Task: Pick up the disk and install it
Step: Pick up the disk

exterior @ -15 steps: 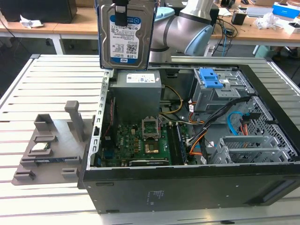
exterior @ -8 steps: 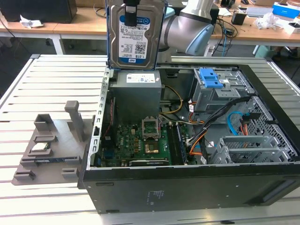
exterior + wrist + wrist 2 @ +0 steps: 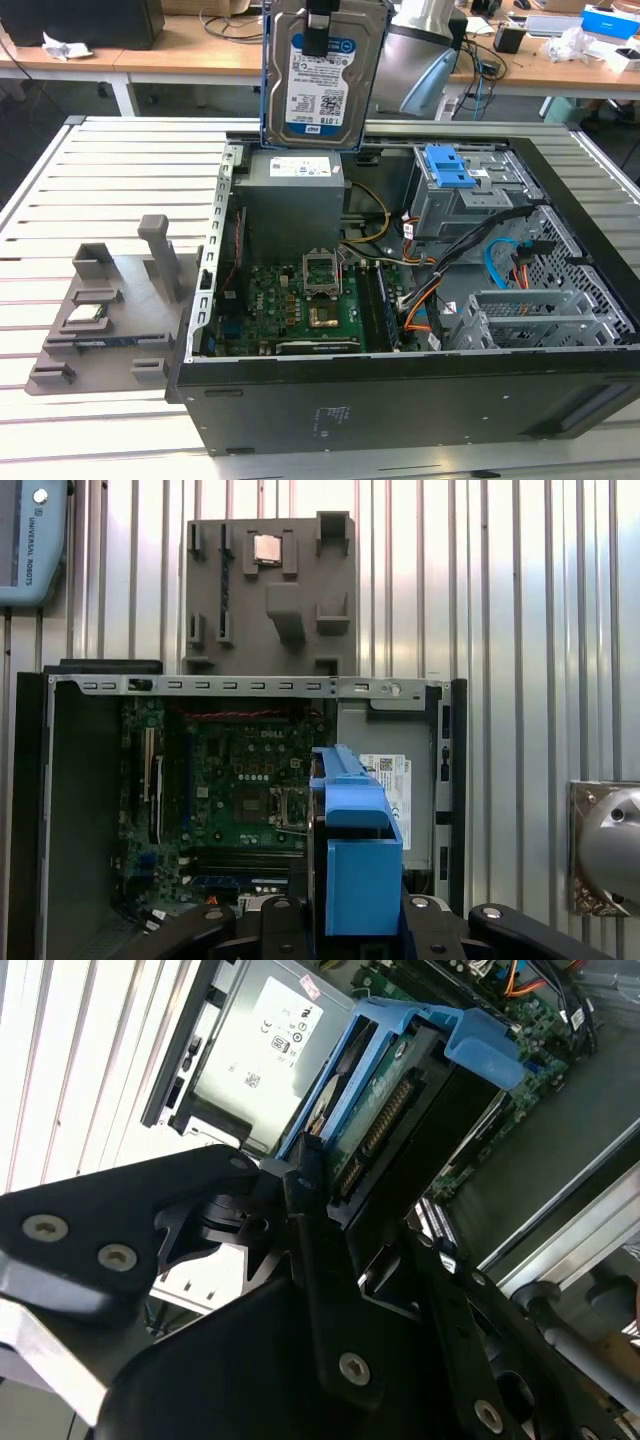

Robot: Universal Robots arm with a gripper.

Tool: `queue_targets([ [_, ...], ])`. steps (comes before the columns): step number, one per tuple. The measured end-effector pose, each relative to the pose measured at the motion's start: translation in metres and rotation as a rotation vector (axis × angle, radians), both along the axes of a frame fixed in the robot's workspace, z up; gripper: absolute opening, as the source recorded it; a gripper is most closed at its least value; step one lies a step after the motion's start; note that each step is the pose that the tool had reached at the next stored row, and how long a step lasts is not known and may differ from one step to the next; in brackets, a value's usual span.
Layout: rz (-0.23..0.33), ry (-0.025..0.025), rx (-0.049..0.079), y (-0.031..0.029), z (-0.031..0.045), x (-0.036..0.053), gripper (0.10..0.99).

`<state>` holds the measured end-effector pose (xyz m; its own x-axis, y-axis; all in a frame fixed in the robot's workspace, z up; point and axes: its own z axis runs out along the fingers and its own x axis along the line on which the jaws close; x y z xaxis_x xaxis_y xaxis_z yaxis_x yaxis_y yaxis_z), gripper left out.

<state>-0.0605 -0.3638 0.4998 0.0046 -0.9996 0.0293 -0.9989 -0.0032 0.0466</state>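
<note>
Grip: my jaws pinch the disk [image 3: 322, 85] by its top edge.
Disk: hangs beneath me, long axis vertical, in the air above the power supply [image 3: 295, 190].
Bay: the drive cage [image 3: 455, 185] sits lower, toward the exterior view's right, inside the computer case [image 3: 400, 400].

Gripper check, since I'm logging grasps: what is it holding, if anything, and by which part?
The gripper holds the rectangular, blue-framed silver metal disk, pinched at its upper end as seen in the exterior view.
</note>
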Motion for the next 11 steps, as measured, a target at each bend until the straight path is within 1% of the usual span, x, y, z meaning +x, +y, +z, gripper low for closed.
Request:
queue_targets([
  [6,0.000,0.0000,0.000,0.0000,0.0000,0.0157,0.361],
  [8,0.000,0.0000,0.000,0.0000,0.0000,0.0236,0.361],
  [10,0.000,0.0000,0.000,0.0000,0.0000,0.0282,0.361],
  [11,0.000,-0.0001,0.000,0.0000,0.0000,0.0326,0.361],
])
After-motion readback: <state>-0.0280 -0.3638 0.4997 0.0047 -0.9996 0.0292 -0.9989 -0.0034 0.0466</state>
